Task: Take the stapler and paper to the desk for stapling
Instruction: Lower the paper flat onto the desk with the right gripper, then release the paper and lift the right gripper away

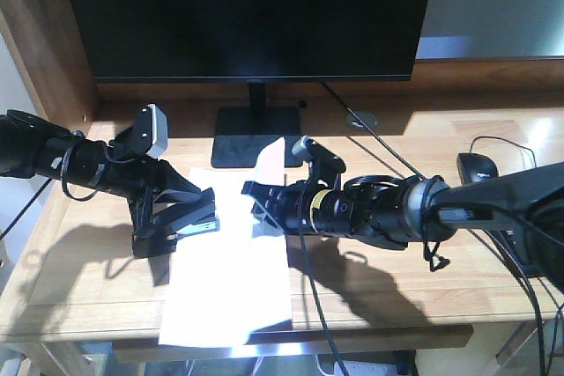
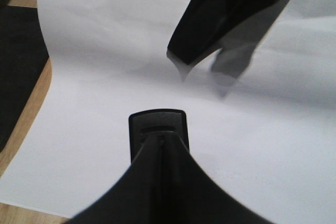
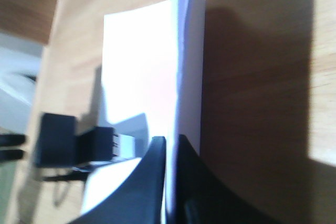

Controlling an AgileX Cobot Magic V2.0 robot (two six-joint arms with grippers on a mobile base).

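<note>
Right wrist view: right gripper (image 3: 169, 142) pinched narrow on the paper (image 3: 139, 66). The jaws clamp the sheet's right-hand edge and stand that side up nearly vertical. The rest of the sheet lies flat on the desk (image 1: 88, 297). The likely reason for the hold is to keep the sheet from sliding and give the other arm a firm target.

Just left of that, the left gripper (image 1: 176, 215) is closed around the stapler (image 1: 197, 227), low over the sheet's left margin. The silver channel points right, toward the right gripper. The left wrist view is mostly white sheet, and only a black rounded body shows between the fingers, and I take that to be the stapler's top. Whether its mouth is over the paper's edge or just resting on top I cannot tell.

The two grippers are near each other but apart, with white sheet between them.

Farther out, the monitor (image 1: 247, 15) stands at the far side of the desk and a mouse (image 1: 476, 166) sits far right, well apart from the work.

Judgement: both items are already on the desk, and what remains is lining the stapler's mouth up on an edge — the risk is the sheet creasing or pulling out of the pinch.
</note>
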